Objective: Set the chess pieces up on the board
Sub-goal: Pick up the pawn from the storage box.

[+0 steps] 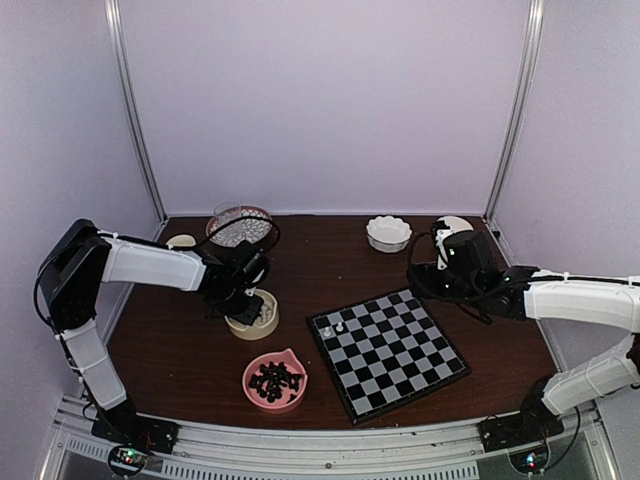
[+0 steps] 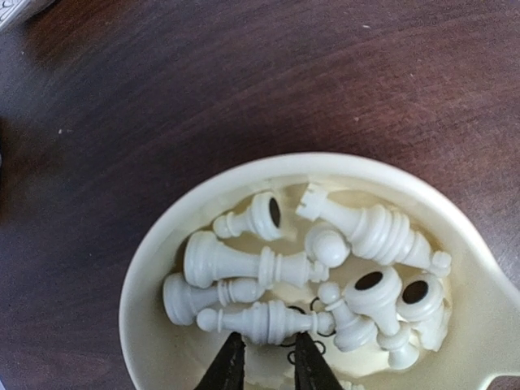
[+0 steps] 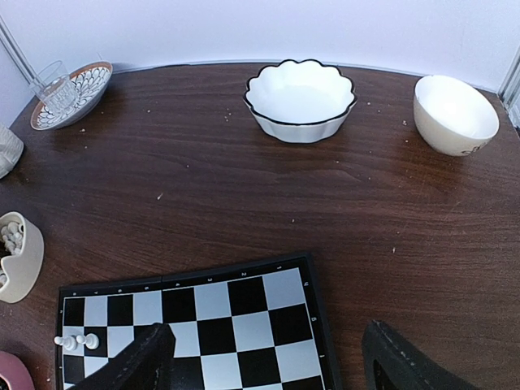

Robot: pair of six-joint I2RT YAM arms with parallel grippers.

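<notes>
Progress was slight: two white pieces [image 1: 333, 327] stood on a corner of the board [image 1: 388, 350], the rest lay in the cream bowl [image 2: 162, 244] under the narrow, empty left tool [image 2: 266, 353], black pieces [image 1: 276, 381] waited in the pink bowl [image 1: 252, 372], and the right tool [image 3: 272, 357] hung wide and empty

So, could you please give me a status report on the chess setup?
Left gripper narrowly open, tips in cream bowl at the white pieces. Right gripper open, empty, above board. Two placed pieces on board. Nothing blocking.
</notes>
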